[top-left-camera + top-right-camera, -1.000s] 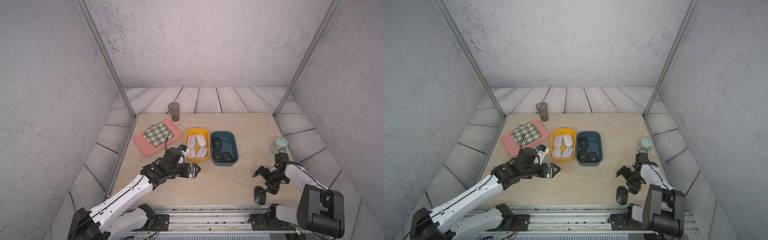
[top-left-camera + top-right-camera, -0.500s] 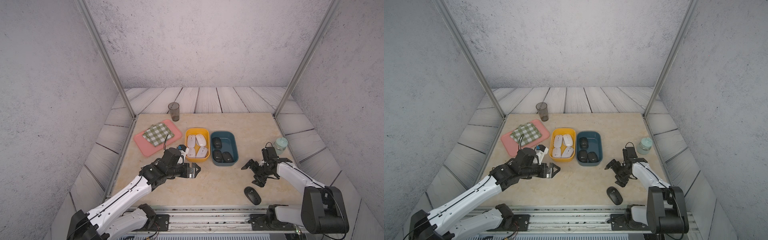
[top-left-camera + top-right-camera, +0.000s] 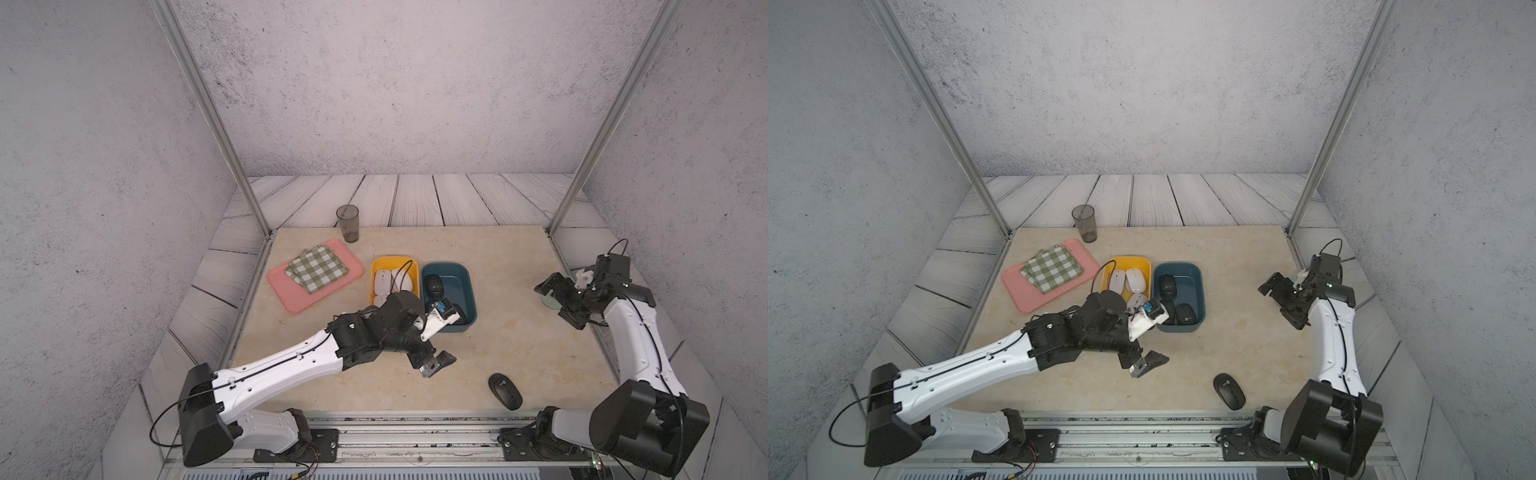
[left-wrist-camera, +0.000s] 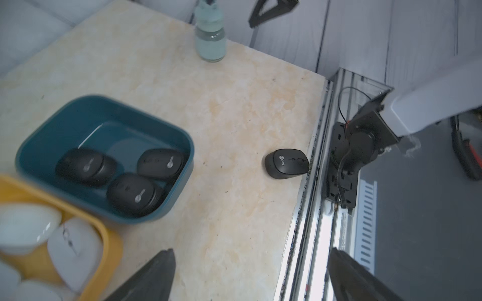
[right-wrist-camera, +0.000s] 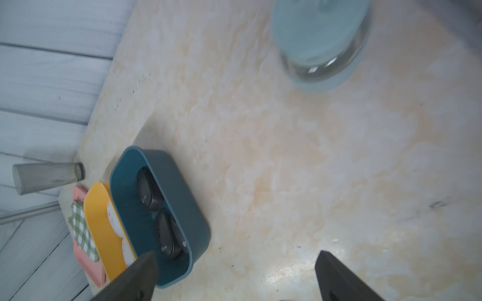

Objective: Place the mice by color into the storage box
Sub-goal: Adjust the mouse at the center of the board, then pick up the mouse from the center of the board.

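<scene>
In both top views, a beige, marble-patterned tabletop sits between rough grey walls. At its centre two rounded rectangular plastic boxes stand side by side. The yellow box on the left holds glossy white mice. The teal box on the right holds matte black mice.

One loose black mouse, a flat oval, lies alone close to the near edge, right of centre and well apart from both boxes. At far left, a pink tray carries a folded green-and-white checked cloth. A smoky translucent tumbler stands upright beyond it. The left gripper hovers just near of the boxes. The right gripper hangs over the right edge, its jaws spread and empty.

In the left wrist view, the left gripper's dark wedge-shaped fingers stand wide apart, holding nothing. Three black mice lie in the teal box, and the loose black mouse rests just beside the metal rail. A pale green bottle stands upright at the table's edge.

In the right wrist view, the right gripper's two dark fingers are wide apart and empty. The bottle looms close and blurred. The teal box shows black mice inside.
</scene>
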`<state>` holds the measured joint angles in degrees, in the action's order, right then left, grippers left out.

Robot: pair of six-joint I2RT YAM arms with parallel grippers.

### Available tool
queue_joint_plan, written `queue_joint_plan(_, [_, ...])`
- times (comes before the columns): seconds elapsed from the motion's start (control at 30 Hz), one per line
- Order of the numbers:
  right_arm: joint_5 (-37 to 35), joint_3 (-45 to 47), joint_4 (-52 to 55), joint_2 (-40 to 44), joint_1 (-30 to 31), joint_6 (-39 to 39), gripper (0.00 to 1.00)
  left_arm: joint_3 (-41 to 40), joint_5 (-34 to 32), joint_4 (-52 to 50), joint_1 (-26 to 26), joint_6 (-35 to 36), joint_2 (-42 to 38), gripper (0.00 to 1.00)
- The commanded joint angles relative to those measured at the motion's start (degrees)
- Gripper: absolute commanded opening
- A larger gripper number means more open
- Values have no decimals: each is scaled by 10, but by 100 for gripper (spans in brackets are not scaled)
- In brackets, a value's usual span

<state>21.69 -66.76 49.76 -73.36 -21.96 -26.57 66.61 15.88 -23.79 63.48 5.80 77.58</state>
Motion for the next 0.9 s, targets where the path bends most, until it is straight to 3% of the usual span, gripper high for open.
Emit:
queue_joint_plan(0.0, [22,-5,26,0,-11,39,99,29,34,-27,20,244,66,98])
queue_joint_plan(0.2, [45,43,-35,17,-27,13,99,110,48,-4,38,480,196,98])
queue_joint_plan(0.33, [57,83,-71,27,-28,5,99,171,76,-9,48,575,291,98])
queue_joint_plan(0.53, [85,99,-99,22,-29,-12,99,222,125,7,57,615,371,98])
queue_joint_plan(0.87, [104,110,-119,43,-29,-33,99,326,192,-61,71,662,467,98])
